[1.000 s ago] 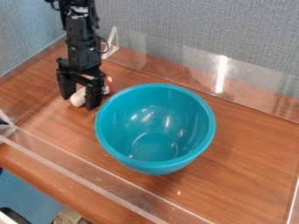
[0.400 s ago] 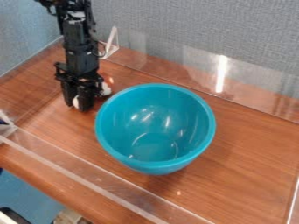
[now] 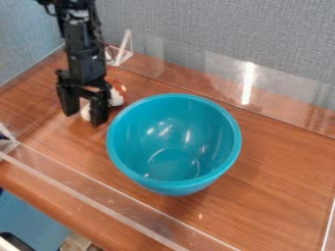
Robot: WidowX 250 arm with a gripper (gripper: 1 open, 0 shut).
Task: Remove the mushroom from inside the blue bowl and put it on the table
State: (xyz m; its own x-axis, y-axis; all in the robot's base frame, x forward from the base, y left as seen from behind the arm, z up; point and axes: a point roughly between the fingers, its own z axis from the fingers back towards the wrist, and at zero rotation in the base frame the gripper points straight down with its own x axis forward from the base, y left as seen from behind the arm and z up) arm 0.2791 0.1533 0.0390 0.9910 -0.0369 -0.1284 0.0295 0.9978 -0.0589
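Observation:
The blue bowl (image 3: 173,143) stands on the table (image 3: 268,196) near the middle, and nothing shows inside it. The mushroom (image 3: 117,95) lies on the wood just left of the bowl's rim, its reddish cap showing beside the right finger and a cream bit low between the fingers. My gripper (image 3: 81,104) points straight down over that spot, close to the table. Its black fingers (image 3: 66,101) stand apart, open, and partly hide the mushroom.
Clear acrylic walls (image 3: 78,191) edge the table at the front, left and back. A small clear stand (image 3: 125,47) sits behind the arm by the back wall. Bare wood lies to the right of the bowl and in front of it.
The jaws were drawn together over the mushroom about half a second ago and now stand wide again. The mushroom stays on the table beside the bowl. The bowl has not moved.

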